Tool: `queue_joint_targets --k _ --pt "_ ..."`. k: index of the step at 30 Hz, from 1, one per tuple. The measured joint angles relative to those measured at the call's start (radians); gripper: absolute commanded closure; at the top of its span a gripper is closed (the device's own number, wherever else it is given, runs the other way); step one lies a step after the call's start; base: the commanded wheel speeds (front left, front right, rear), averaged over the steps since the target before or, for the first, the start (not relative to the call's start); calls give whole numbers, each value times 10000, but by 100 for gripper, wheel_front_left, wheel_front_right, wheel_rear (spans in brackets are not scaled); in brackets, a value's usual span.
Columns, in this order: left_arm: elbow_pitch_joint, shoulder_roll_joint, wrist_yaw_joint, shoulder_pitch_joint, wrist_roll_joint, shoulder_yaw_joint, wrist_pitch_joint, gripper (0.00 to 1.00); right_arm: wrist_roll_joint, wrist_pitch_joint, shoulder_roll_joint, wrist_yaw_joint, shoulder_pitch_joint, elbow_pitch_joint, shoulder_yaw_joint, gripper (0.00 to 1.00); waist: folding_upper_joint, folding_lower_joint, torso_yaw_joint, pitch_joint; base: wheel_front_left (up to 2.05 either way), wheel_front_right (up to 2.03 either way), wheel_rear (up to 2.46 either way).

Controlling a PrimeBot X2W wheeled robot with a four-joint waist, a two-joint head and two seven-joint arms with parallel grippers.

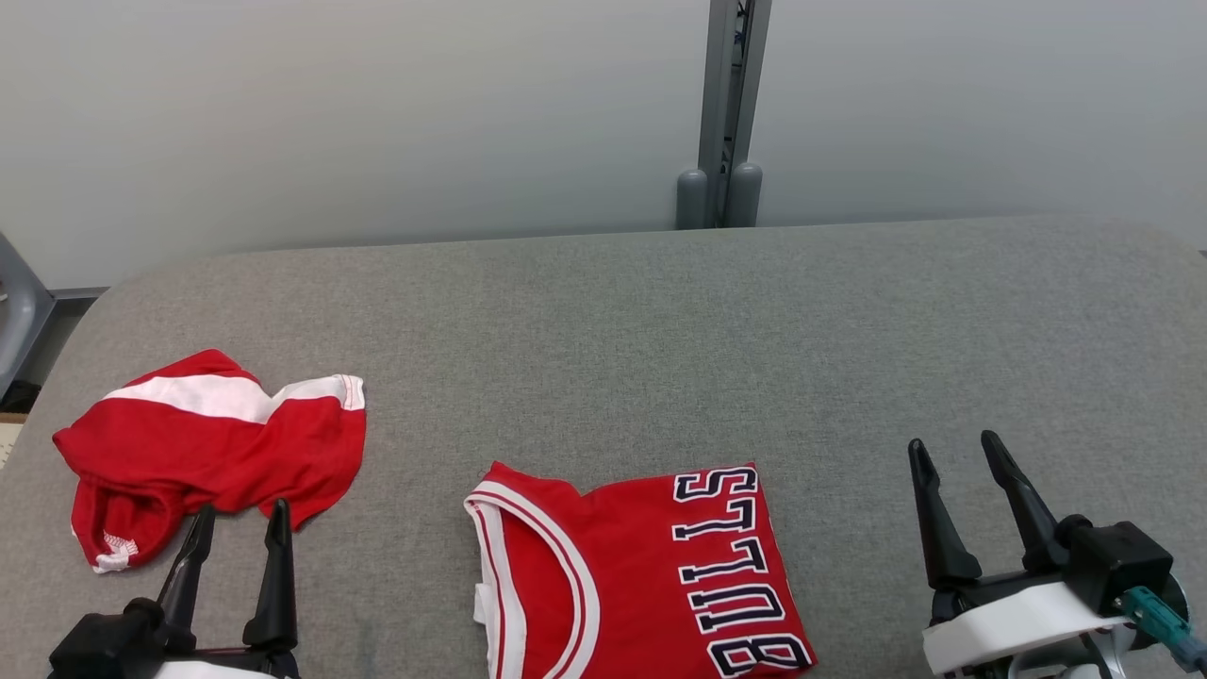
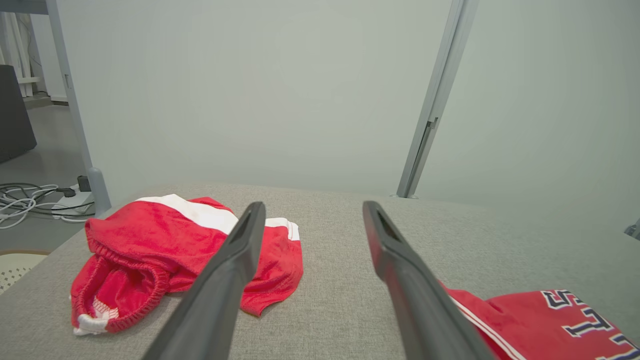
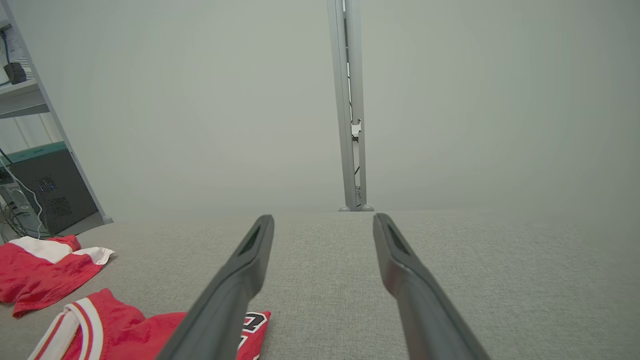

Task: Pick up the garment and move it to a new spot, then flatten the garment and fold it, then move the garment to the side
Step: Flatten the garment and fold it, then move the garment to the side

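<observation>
A red jersey garment (image 1: 603, 575) with white trim and dark "BULLS" lettering lies folded flat on the grey table (image 1: 660, 330), near the front edge at the centre. It also shows in the left wrist view (image 2: 545, 325) and the right wrist view (image 3: 115, 325). A second red garment, shorts with a white band (image 1: 207, 443), lies crumpled at the left (image 2: 150, 240) (image 3: 40, 265). My left gripper (image 1: 241, 514) (image 2: 314, 205) hangs open just in front of the shorts. Right of the jersey, my right gripper (image 1: 953, 443) (image 3: 324, 217) is open over bare fabric. Neither holds anything.
A pale wall panel with a grey upright post (image 1: 724, 113) stands behind the table's far edge. Cables and a power strip (image 2: 45, 200) lie on the floor off the left end. A shelf with a dark box (image 3: 50, 185) stands beyond that.
</observation>
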Motion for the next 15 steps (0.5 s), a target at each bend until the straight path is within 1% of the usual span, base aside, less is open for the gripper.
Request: queue_joint_targets --k 7,15 --pt "-69 -12 0 1 73 48 0 0 13 0 -8 0 8 -96 -82 0 0 0 -2 43 0 0 0" --pt "-194 -69 -2 1 169 -13 0 0 36 -4 -8 0 35 221 -40 0 0 0 52 19 0 0 0"
